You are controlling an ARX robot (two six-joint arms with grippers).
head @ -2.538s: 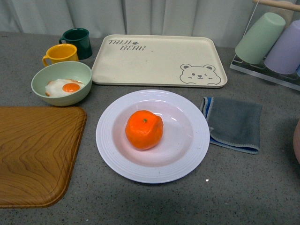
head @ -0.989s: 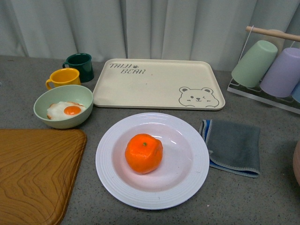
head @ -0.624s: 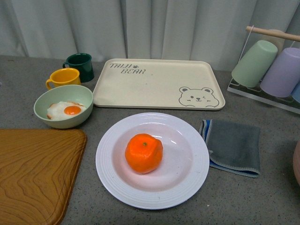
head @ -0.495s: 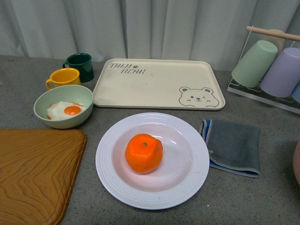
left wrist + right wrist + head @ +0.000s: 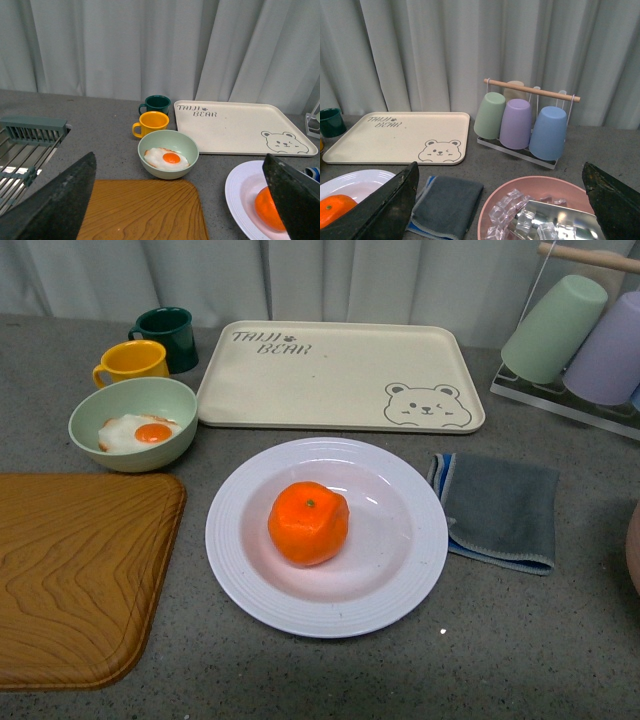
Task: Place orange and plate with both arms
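Grey speckled bench [image 5: 520, 640], bearing ahead of the left end effector [image 5: 179, 156] a round white plate [image 5: 232, 560], cream bear tray [image 5: 340, 380], brown wooden tray [image 5: 70, 570].

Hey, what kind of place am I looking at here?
Probably a kitchen counter: a metal draining rack at the counter's edge, upturned cups on a stand, and a fried egg in a green bowl.

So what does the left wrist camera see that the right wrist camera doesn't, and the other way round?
Only the left wrist view shows the green bowl with the fried egg, the yellow mug, the wooden tray and a metal rack. Only the right wrist view shows the pink bowl of ice cubes and the blue cup. Both show the bear tray, the dark green mug, part of the plate with the orange on it, and the curtain behind.
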